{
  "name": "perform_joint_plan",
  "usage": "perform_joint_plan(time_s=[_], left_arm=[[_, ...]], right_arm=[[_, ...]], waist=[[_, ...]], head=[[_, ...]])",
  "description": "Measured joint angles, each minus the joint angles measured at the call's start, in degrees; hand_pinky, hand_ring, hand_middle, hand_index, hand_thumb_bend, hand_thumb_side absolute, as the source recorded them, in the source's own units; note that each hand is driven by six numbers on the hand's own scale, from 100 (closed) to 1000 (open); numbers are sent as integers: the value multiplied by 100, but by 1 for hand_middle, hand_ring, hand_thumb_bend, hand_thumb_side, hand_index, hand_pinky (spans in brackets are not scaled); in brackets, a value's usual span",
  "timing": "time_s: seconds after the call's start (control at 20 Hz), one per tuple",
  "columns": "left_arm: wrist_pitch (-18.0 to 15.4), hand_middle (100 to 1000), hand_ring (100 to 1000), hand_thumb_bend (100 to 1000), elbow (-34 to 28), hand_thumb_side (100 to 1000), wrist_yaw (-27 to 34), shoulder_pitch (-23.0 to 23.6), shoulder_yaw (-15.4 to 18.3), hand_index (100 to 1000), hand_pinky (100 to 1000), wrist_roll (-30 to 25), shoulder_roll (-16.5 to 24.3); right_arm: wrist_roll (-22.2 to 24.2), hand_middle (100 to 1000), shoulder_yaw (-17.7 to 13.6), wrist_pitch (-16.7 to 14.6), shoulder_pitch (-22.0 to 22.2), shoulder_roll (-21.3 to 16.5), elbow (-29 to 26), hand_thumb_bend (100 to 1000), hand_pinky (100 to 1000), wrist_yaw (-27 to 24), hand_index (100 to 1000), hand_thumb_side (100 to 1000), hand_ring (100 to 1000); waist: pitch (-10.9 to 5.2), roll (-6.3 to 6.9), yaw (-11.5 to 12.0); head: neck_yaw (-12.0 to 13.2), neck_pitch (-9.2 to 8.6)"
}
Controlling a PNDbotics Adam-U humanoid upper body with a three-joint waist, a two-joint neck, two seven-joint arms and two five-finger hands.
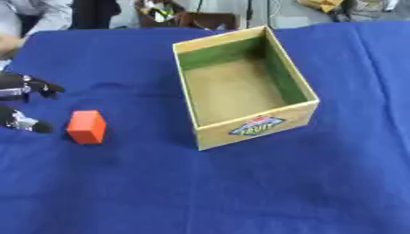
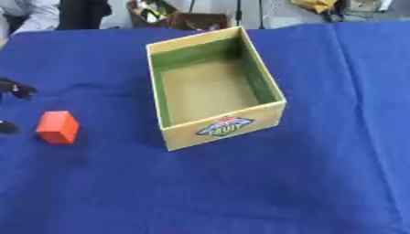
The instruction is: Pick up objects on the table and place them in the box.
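This looks like a lab or a test room, not a home. A big blue cloth (image 1: 240, 192) covers the whole table, smooth and plain, like a place set up for trying things out. At the far edge, past the cloth, the floor is grey and cables (image 1: 250, 11) hang down there. A brown open carton (image 1: 210, 20) sits behind the table with black and yellow gear (image 1: 164, 11) beside it. A person's grey sleeve (image 1: 50, 16) shows at the far corner.
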Motion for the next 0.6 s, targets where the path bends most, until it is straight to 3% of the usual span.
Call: perform_joint_plan(time_s=[0.25,0.6], left_arm=[[52,771,811,800,99,1000,-48,-109,-44,1000,601,-52,-162],[49,785,826,811,80,1000,-682,-148,-133,1000,634,52,-294]], right_arm=[[2,572,0,13,-1,0,0,100,791,-10,716,814,725],[7,570,11,24,-1,0,0,100,792,-19,716,815,726]], waist=[[0,2,-11],[0,11,-10]], head=[[1,3],[25,-5]])
